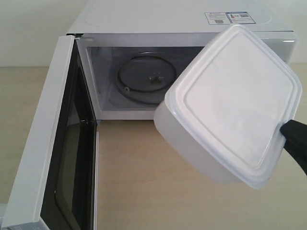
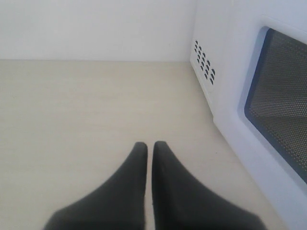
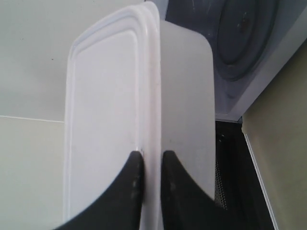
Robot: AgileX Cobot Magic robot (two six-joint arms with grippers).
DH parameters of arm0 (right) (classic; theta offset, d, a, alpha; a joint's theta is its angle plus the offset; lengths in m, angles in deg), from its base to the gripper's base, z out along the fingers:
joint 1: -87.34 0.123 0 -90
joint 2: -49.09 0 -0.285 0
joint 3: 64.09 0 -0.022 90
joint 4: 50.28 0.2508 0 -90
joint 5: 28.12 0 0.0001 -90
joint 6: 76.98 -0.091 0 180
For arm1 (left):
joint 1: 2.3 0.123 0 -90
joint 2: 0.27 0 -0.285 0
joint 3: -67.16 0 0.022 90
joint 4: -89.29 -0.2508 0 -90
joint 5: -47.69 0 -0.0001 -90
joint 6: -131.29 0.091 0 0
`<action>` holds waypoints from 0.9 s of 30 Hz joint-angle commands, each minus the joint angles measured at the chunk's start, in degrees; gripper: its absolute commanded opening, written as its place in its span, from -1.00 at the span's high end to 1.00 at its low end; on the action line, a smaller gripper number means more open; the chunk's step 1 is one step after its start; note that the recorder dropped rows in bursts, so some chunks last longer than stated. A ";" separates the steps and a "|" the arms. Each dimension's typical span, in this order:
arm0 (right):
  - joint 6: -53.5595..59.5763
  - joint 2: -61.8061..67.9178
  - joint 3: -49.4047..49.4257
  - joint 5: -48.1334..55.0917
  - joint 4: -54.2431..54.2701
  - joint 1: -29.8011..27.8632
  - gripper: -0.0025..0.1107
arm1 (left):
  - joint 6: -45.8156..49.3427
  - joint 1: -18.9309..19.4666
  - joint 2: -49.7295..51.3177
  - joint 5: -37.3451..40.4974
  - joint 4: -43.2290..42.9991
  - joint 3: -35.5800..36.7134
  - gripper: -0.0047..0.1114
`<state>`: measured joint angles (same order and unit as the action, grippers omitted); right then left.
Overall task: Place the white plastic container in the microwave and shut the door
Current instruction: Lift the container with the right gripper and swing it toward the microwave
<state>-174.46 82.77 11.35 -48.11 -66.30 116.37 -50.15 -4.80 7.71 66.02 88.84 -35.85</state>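
The white plastic container [image 1: 230, 105] hangs tilted in the air in front of the microwave [image 1: 182, 21], lid facing the exterior camera. My right gripper [image 3: 150, 160] is shut on the container's [image 3: 144, 96] lid rim, one finger on the lid and one on the side wall. In the exterior view only a black finger [image 1: 295, 136] shows at the container's right edge. The door [image 1: 53, 143] stands wide open at the left, and the cavity with its glass turntable [image 1: 144, 76] is exposed. My left gripper [image 2: 149, 146] is shut on nothing, low over the table beside the door [image 2: 278, 100].
The light wooden table [image 1: 144, 182] stretches in front of the microwave. A white wall [image 2: 96, 28] stands behind. Vent holes [image 2: 204, 67] show on the microwave's side in the left wrist view.
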 commanded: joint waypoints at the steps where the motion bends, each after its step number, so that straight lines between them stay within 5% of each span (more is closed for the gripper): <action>1: -6.86 0.11 -0.20 -1.29 -6.54 0.15 0.96 | -0.48 0.11 -0.19 -0.29 -0.04 0.22 0.84; 17: -5.61 2.54 -6.20 9.63 -8.16 0.15 0.96 | -0.48 0.11 -0.19 -0.29 -0.04 0.22 0.84; 27: -6.96 21.69 -9.37 -1.12 -11.88 0.15 0.96 | -0.48 0.11 -0.19 -0.29 -0.04 0.22 0.84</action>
<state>-181.14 99.78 2.53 -44.36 -77.13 116.37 -50.15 -4.80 7.71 66.02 88.84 -35.85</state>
